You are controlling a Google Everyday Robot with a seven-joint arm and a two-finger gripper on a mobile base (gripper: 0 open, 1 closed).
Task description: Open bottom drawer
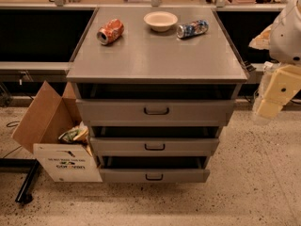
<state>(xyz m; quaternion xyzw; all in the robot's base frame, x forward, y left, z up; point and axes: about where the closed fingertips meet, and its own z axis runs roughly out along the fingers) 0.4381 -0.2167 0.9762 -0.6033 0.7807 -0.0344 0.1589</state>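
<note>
The grey metal cabinet (155, 55) has three drawers stacked down its front. The bottom drawer (122, 175) is the narrowest and slimmest, with a small black loop handle (154, 177) at its middle. It stands out a little from the cabinet, with a dark gap above its front. The middle drawer (117, 146) and the top drawer (113, 112) also stand out, each with a dark gap above. My gripper (272, 102) hangs at the right edge of the view. It is to the right of the top drawer, well above the bottom drawer, and touches nothing.
An orange can (110, 31), a white bowl (161, 20) and a blue can (192, 28) lie on the cabinet top. An open cardboard box (51, 131) of rubbish stands against the cabinet's left side, beside the bottom drawer. A black stand foot (26, 185) is at the far left.
</note>
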